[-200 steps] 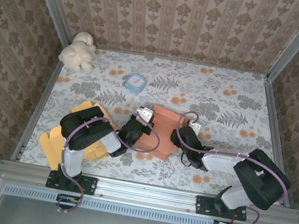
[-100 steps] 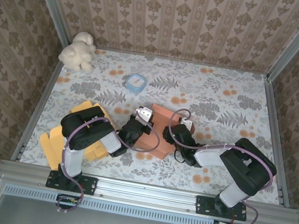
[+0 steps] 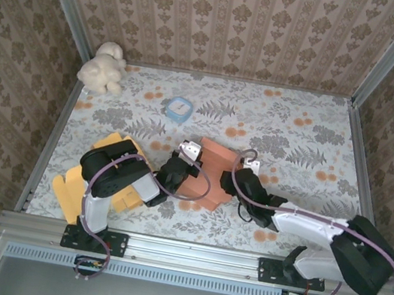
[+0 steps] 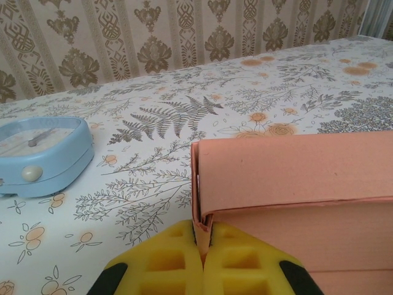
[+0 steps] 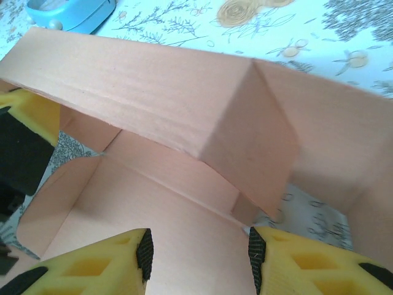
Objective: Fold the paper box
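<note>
I have my left gripper (image 4: 204, 249) clamped on the box's (image 4: 295, 175) upright corner edge, mid-way across the table (image 3: 304, 143); my right gripper (image 5: 196, 255) stands apart, facing the box's open inside.

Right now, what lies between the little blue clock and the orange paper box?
Only bare flowered tabletop separates the blue clock from the paper box; the left wrist view shows it.

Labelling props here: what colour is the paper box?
The paper box is plain salmon-orange, clearest in the left wrist view.
</note>
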